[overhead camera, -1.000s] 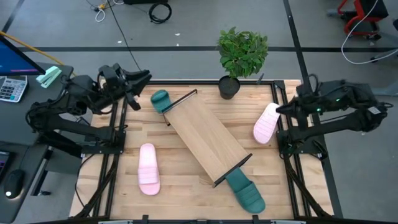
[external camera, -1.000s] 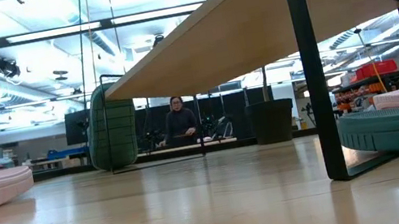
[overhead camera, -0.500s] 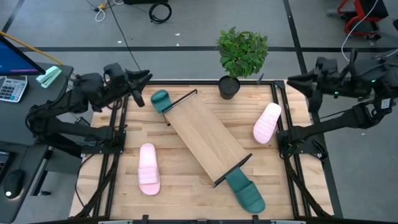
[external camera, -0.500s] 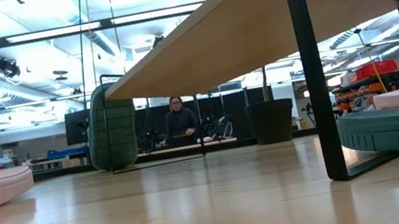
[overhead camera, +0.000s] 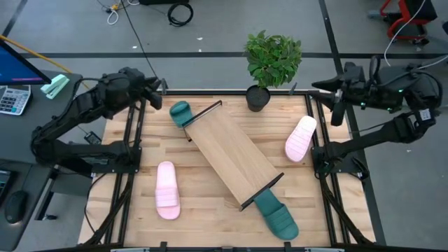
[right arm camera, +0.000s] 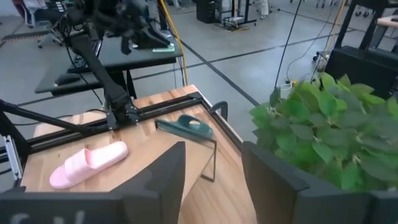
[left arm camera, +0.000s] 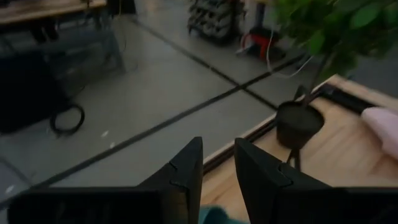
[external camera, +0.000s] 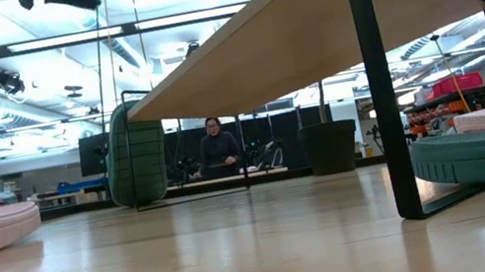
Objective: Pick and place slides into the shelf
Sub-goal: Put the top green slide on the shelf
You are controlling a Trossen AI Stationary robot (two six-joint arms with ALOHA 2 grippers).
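Observation:
The shelf [overhead camera: 231,154] lies slantwise across the middle of the table, standing on black bars [external camera: 378,82]. One teal slide [overhead camera: 180,112] stands on its side at the shelf's far left end [external camera: 135,153]. The other teal slide [overhead camera: 276,215] lies at its near right end. One pink slide [overhead camera: 166,190] lies flat at the near left and another [overhead camera: 301,138] at the right. My left gripper [overhead camera: 159,89] hangs open and empty above the far left corner, beyond and left of the teal slide [left arm camera: 214,214]. My right gripper [overhead camera: 327,89] is raised and open beyond the far right corner, holding nothing [right arm camera: 214,180].
A potted plant [overhead camera: 273,59] stands at the table's far edge, its black pot [overhead camera: 257,98] just beyond the shelf's far end. Black frame rails [overhead camera: 133,140] run along both table sides. A person [external camera: 218,148] sits far behind the table.
My right gripper has risen from beside the right pink slide and gone toward the far right corner; that slide has stayed where it was. My left gripper has swung round toward the table over the far left corner and tipped down, coming into the top of the low view.

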